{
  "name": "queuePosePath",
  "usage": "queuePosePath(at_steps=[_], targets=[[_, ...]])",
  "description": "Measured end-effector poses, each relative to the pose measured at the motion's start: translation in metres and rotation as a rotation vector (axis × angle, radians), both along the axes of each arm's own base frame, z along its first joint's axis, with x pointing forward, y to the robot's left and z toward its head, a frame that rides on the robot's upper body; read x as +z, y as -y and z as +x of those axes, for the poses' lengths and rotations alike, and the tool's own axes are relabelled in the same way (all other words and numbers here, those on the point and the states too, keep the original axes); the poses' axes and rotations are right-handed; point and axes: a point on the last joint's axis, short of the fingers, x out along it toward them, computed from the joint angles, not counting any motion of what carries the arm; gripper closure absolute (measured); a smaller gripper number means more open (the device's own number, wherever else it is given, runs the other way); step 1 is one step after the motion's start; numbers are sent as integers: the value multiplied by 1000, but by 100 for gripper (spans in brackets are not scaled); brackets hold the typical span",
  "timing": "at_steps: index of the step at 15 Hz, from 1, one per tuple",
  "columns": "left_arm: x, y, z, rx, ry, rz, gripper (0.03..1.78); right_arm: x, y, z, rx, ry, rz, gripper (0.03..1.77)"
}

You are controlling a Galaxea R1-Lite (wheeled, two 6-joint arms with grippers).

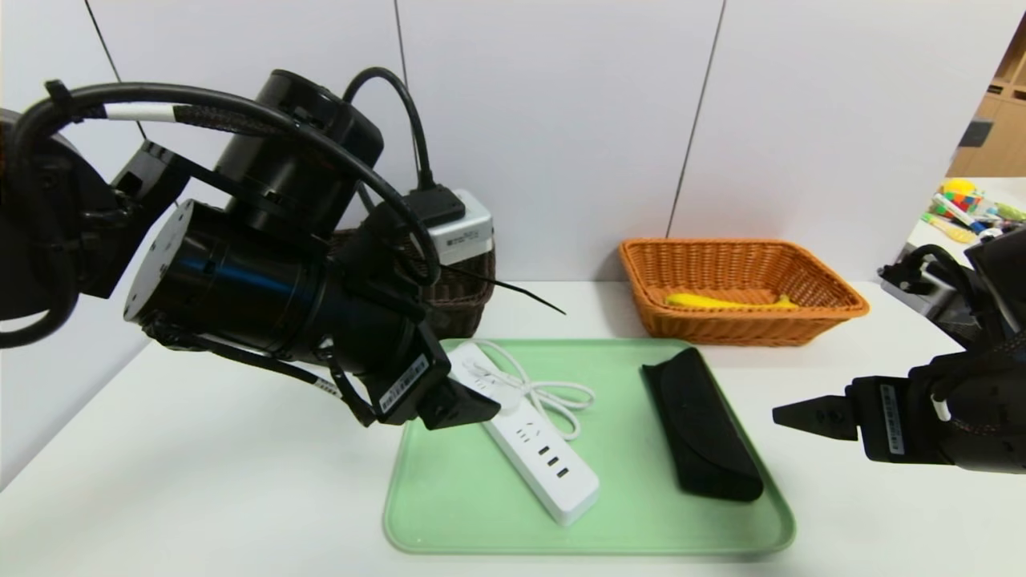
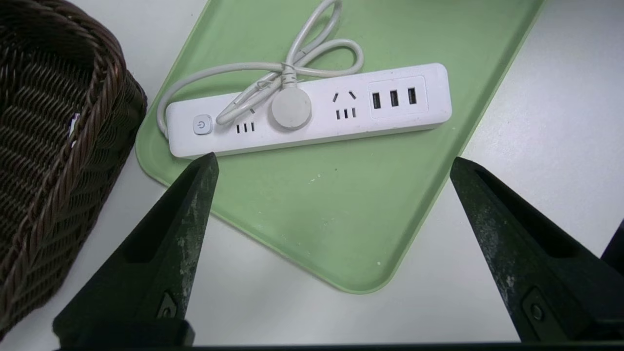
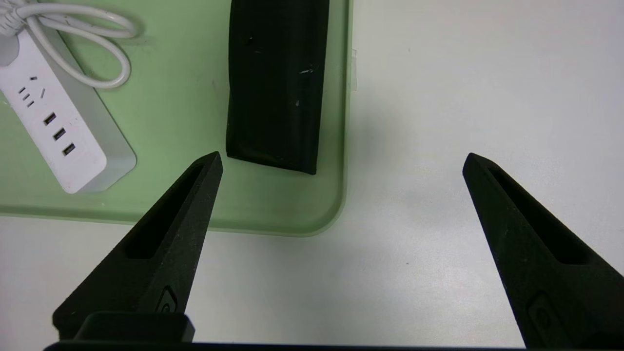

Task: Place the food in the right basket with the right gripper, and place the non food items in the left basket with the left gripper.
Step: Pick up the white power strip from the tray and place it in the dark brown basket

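1. Left hand (image 2: pixel 331 161) is wide open with nothing in it, hovering over the near-left corner of the tray (image 1: pixel 449 513). The strip (image 2: pixel 307 112) lies just ahead of its fingertips, so my guess is that's the next pick.
2. The strip sits flat on the tray with its cord (image 2: pixel 292 63) looped loosely on the far side. Grabbing across the narrow body looks easiest, but the loose cord could drag.
3. The dark basket (image 2: pixel 53 146) is right beside that hand, just off the tray's corner, so it's a short carry over its rim.
4. Right hand (image 3: pixel 341 161) is open and empty too, parked over bare surface (image 3: pixel 463 97) off the tray's right edge. The case (image 3: pixel 275 83) is ahead of it, hugging that edge.
5. The banana (image 1: pixel 725 301) is already in the orange basket (image 1: pixel 834 300), so the food looks done.
6. Plenty of free tray between strip and case.
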Motion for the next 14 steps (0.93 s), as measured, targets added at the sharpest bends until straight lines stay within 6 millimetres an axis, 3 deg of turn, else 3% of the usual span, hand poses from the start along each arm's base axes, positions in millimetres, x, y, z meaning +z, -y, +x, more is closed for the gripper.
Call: queuePosePath(at_steps=[9, 14], targets=[[-28, 15, 10, -321, 49, 140, 12, -2, 2, -2, -5, -5, -2, 10], [-43, 25, 20, -403, 31, 140, 12, -4, 3, -3, -7, -12, -6, 10]])
